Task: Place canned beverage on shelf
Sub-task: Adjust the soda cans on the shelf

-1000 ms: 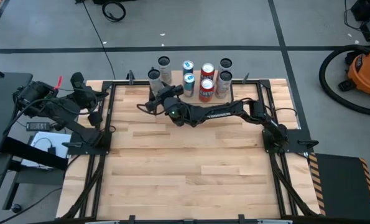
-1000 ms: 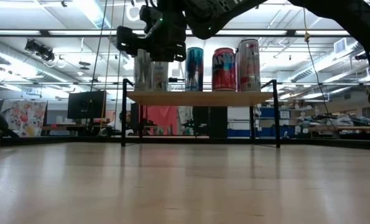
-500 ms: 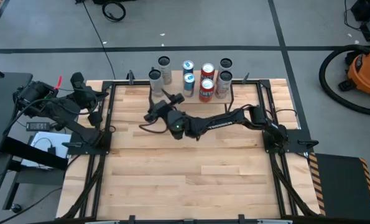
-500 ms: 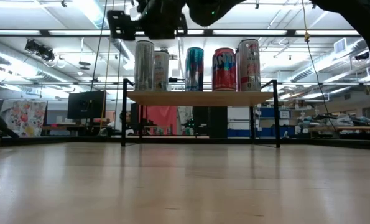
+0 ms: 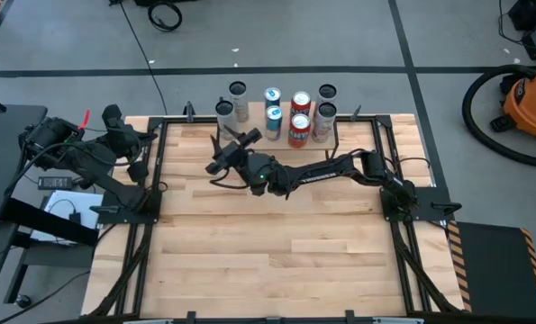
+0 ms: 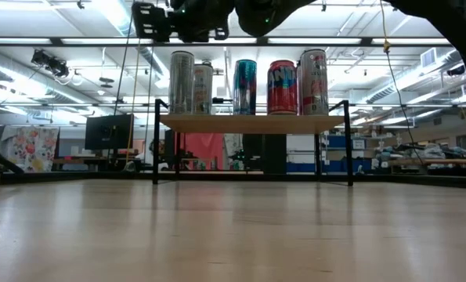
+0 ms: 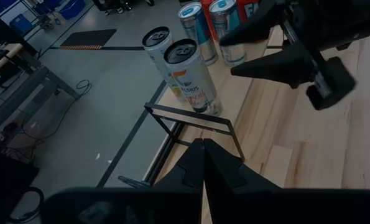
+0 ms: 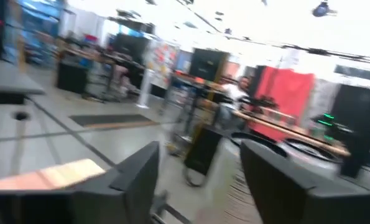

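Several drink cans stand upright on the shelf (image 5: 255, 113), a light-wood board on black legs (image 6: 252, 123) at the table's far middle. The tall silver can (image 6: 182, 82) at the shelf's left end also shows in the left wrist view (image 7: 191, 74). My right gripper (image 5: 232, 151) hangs open and empty above and just near-side of that can, at the top of the low view (image 6: 150, 19). Its fingers stand apart in its wrist view (image 8: 197, 155). My left gripper (image 5: 149, 135) waits shut at the table's far left corner (image 7: 203, 146).
Black frame rails (image 5: 159, 180) run along the table's left and right sides. The bare wooden tabletop (image 5: 268, 252) stretches from the shelf to the near edge. An orange vacuum (image 5: 529, 99) stands on the floor beyond the right side.
My right gripper has risen from the top of the left silver can and drawn back a little toward the table's near edge, turning as it went. The can stays upright on the shelf.
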You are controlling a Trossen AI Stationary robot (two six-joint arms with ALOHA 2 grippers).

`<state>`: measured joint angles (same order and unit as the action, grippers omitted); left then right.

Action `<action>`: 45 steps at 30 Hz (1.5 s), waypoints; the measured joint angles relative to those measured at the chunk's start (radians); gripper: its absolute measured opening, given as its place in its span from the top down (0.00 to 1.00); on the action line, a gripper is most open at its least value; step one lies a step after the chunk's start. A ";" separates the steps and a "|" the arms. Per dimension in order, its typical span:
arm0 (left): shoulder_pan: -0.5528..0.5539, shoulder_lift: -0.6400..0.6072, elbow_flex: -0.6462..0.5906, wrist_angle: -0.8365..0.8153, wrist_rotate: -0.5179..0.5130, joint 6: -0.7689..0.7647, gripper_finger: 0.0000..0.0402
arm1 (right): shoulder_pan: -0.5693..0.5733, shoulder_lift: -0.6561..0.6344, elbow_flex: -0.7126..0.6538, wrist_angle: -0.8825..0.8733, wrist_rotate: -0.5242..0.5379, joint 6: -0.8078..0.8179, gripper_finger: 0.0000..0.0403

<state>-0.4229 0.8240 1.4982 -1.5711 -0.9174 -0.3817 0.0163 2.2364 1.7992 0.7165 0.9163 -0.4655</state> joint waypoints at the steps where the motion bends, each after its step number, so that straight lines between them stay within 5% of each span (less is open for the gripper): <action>1: 0.000 0.000 0.000 0.000 0.000 0.000 0.98 | -0.001 0.000 0.000 -0.002 -0.026 0.021 0.48; 12: 0.000 0.000 0.000 0.000 0.000 0.002 0.98 | -0.060 0.000 0.000 -0.075 -0.247 0.262 0.97; 45: 0.000 0.000 0.000 0.000 0.000 0.008 0.98 | -0.096 0.002 0.000 -0.129 -0.105 0.332 0.99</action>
<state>-0.4232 0.8239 1.4982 -1.5711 -0.9173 -0.3733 -0.0799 2.2387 1.7992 0.5873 0.8118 -0.1333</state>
